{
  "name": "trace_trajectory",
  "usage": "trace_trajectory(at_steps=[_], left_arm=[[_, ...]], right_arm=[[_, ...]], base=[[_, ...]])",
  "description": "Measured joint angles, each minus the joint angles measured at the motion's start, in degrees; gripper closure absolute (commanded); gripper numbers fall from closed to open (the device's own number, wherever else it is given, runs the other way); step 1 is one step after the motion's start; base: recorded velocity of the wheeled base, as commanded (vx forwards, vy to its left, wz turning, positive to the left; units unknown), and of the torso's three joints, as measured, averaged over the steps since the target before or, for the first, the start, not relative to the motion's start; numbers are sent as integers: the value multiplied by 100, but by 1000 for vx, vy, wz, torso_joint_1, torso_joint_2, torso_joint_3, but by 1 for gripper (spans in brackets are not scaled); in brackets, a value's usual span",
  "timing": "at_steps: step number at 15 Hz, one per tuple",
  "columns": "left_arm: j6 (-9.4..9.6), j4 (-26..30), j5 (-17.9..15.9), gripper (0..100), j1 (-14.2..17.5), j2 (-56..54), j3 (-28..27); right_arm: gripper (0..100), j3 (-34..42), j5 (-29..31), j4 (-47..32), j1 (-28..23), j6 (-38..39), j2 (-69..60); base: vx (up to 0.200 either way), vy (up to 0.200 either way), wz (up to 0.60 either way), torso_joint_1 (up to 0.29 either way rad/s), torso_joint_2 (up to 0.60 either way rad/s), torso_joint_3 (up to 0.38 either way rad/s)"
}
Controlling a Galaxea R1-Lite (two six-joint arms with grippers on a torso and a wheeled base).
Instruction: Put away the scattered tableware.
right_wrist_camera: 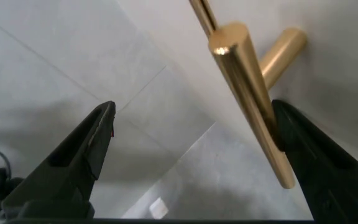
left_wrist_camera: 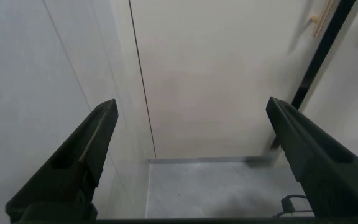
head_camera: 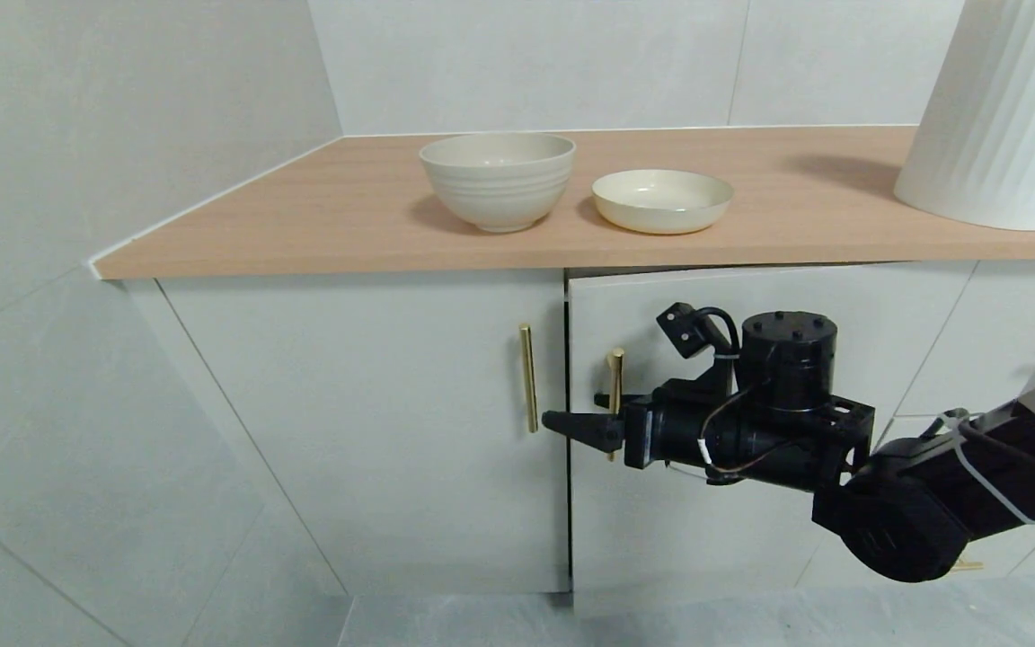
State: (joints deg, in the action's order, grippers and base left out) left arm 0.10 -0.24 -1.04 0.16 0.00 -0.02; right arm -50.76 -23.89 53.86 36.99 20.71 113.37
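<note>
Wide open, the right gripper (right_wrist_camera: 192, 115) is straddling the right handle (right_wrist_camera: 247, 93), the left gripper (left_wrist_camera: 191, 109) is hanging open, and bowl (head_camera: 497, 180) and dish (head_camera: 661, 199) are sitting on the counter (head_camera: 302, 225)

— Where's the tableware?
— On the countertop (head_camera: 302, 235): bowl (head_camera: 497, 180) left, plate (head_camera: 662, 199) just beside it, right; tall vessel (head_camera: 1003, 117) well apart, far right.
— And below?
— The right gripper (head_camera: 582, 420) at the right door's handle (head_camera: 614, 373).

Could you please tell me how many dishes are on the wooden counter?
2: a deep bowl toward the left of the counter, and a shallow plate just right of it, not touching. More may lie off-frame at right.
</note>
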Motion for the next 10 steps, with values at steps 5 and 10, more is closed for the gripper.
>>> trace_trajectory(at_steps=[5, 10], left_arm=[[0, 0, -7, 0, 0, 0, 2], [23, 0, -9, 0, 0, 0, 2]], right_arm=[[0, 564, -276, -18, 105, 6, -533], [0, 1587, -747, -57, 311, 2, -1412]], base=[[0, 0, 0, 0, 0, 0], [0, 0, 0, 0, 0, 0]])
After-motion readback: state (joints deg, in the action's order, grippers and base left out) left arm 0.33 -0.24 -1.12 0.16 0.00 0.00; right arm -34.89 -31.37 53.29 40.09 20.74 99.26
